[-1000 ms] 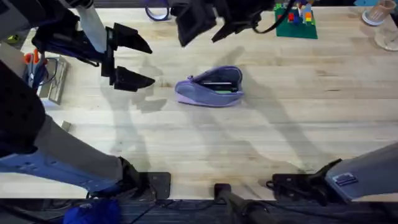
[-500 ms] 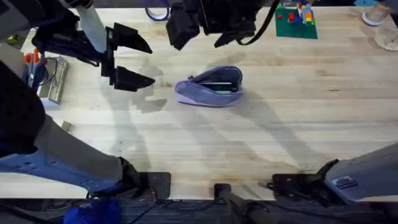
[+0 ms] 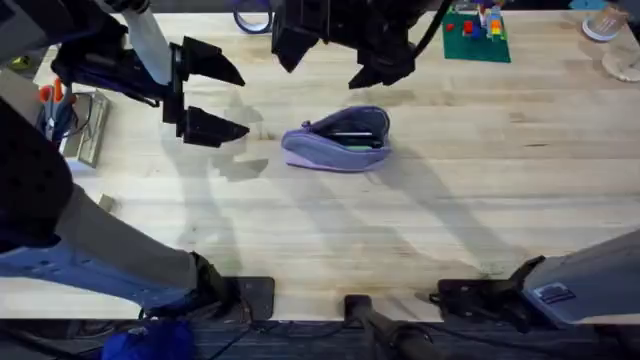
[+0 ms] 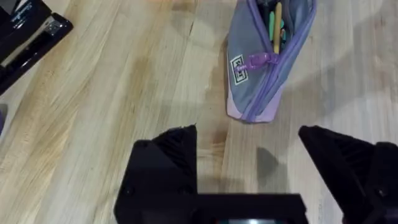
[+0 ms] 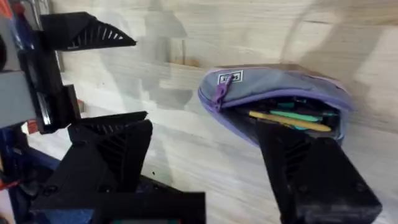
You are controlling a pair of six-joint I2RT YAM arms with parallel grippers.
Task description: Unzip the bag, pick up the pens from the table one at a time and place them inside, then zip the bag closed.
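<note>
Right tool [image 3: 338, 62] above white-labelled bag [image 3: 337, 139]

No readable lettering anywhere.
The bag [image 4: 261, 68] carries a small white label [image 4: 238, 68] by its zipper end — there is dark print on it, too small to make out — and the same label turns up in the right wrist view.

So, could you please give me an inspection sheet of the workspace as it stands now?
Surface: table, light wood planks.
Job's things: bag unzipped, pens inside.
Clutter: scissors beside the left arm; toy bricks and tape ring at the far edge.
Grippers: left claw open, left of the bag; right claw open, above the bag's far side.
Cables: black cable by the bricks.
Surroundings: blue cloth and dark floor past the near edge.
</note>
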